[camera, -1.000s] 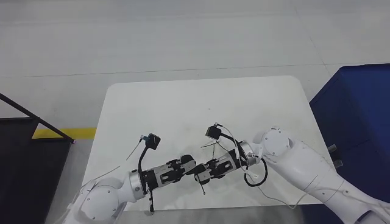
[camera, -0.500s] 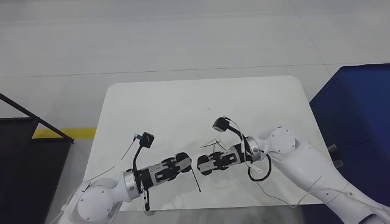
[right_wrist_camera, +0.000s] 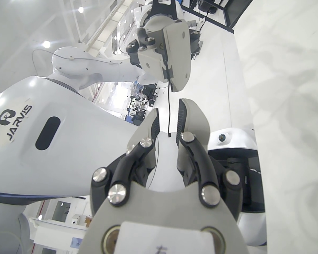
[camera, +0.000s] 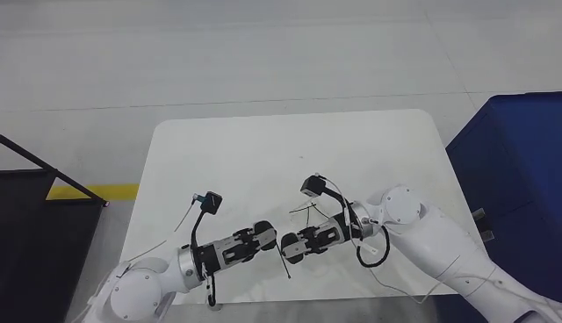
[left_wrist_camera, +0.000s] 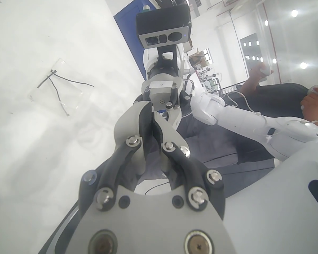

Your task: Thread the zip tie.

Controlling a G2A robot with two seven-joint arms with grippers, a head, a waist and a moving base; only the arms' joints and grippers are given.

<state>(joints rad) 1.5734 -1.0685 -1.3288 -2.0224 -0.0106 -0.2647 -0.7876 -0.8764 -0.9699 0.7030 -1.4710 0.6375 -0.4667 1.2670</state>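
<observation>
Top view showed me both arms low over the near part of the white table (camera: 263, 147), their tips facing each other and just apart. On the right wrist view the left gripper (right_wrist_camera: 169, 79) had its fingers pressed together on one end of the black zip tie (right_wrist_camera: 169, 96), pinching it. The strap ran straight from that pinch across the front of the right gripper's tips. The right gripper's fingers (right_wrist_camera: 186, 117) were spread, and I could not see either pad touching the strap. The strap's free end stuck out past those fingers, toward the table's near edge. From above, the tie showed as a thin dark line slanting from between the two grippers toward the table's near edge. Farther in on the table lay a clear pouch (left_wrist_camera: 71, 91) with a few spare ties (left_wrist_camera: 55, 80) on or in it, I could not tell which, just beyond the right gripper.
</observation>
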